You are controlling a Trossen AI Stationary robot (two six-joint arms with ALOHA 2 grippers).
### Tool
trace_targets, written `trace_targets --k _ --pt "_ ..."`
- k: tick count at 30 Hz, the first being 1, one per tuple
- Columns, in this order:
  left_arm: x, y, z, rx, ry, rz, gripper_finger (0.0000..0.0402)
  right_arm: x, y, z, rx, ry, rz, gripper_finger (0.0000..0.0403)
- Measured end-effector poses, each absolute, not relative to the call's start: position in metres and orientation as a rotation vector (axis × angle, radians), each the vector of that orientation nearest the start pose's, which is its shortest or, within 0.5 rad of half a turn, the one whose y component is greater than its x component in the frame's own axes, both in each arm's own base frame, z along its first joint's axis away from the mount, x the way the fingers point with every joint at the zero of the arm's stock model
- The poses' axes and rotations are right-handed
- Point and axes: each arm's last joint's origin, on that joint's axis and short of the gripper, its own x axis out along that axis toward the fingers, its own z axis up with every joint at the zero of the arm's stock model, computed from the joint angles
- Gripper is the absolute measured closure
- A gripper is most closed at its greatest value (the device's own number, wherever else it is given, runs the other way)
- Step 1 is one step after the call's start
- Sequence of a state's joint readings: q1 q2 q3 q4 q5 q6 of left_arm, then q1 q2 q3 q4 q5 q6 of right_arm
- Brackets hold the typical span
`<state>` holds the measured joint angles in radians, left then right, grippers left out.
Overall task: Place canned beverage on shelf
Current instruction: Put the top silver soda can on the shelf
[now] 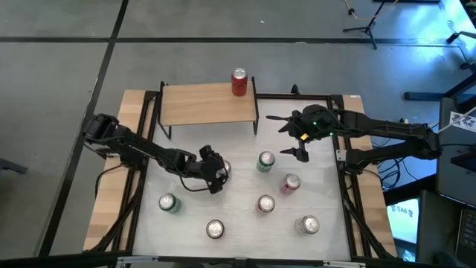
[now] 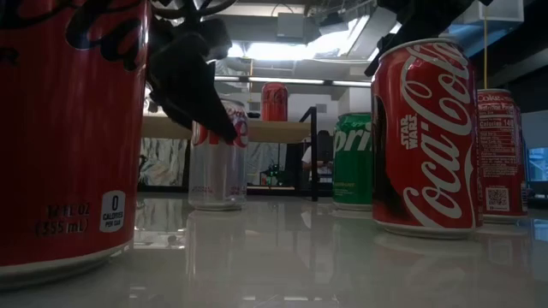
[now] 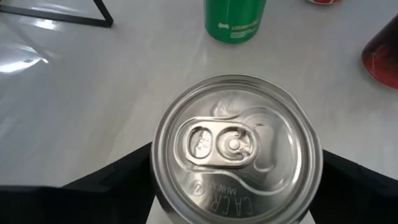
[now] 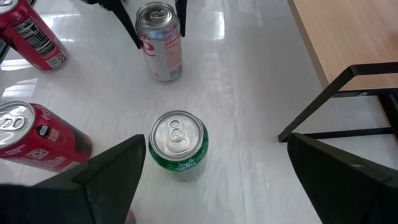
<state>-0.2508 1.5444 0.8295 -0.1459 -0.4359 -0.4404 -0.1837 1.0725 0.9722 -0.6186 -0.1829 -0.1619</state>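
Silver can [image 1: 222, 170]: stands upright on the white table [image 1: 238, 149], in front of the shelf [image 1: 208, 103] and not yet on it; the left gripper [image 1: 218, 171] is down around it, a dark finger on either side of the body as the left wrist view shows [image 3: 236, 149], though I cannot tell whether the pads press the metal or only bracket it, and the can's base looks to be on the table in the low view [image 2: 218, 162]. Shelf: one red can [image 1: 239, 82] already stands on its far right corner; the rest of the board is bare wood. Task standing, as I judge it: one can placed, one being taken up, the others waiting. Right gripper [image 1: 297, 138]: hangs over the table just right of the shelf's front leg, fingers spread wide and holding nothing, with the green can [image 4: 178, 140] below and between them. Count of cans, from above: eight in all. One on the shelf; seven on the table, namely the silver one at the left gripper, the green can near the middle, a second green can [image 1: 169, 202] at the left, two red-sided cans [image 1: 289, 183] [image 1: 265, 204] right of centre, and two near the front edge [image 1: 215, 229] [image 1: 308, 224] showing mostly silver tops. Arms: two. Shelves: one.
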Motion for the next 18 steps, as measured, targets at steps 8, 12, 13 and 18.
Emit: trace_targets --k 8,12,13,18 --pt "0.293 -0.063 0.181 -0.153 0.746 0.349 0.0122 0.213 -0.034 0.307 -0.024 0.704 0.057 0.0017" --pt "0.297 -0.062 0.19 -0.171 0.737 0.326 0.0123 0.213 -0.034 0.307 -0.024 0.704 0.057 0.0017" --pt "0.3 -0.061 0.194 -0.179 0.73 0.311 0.0123 0.213 -0.034 0.307 -0.024 0.704 0.056 0.0017" --pt "0.312 -0.051 0.226 -0.175 0.73 0.276 0.0123 0.213 -0.034 0.307 -0.024 0.705 0.057 0.0017"
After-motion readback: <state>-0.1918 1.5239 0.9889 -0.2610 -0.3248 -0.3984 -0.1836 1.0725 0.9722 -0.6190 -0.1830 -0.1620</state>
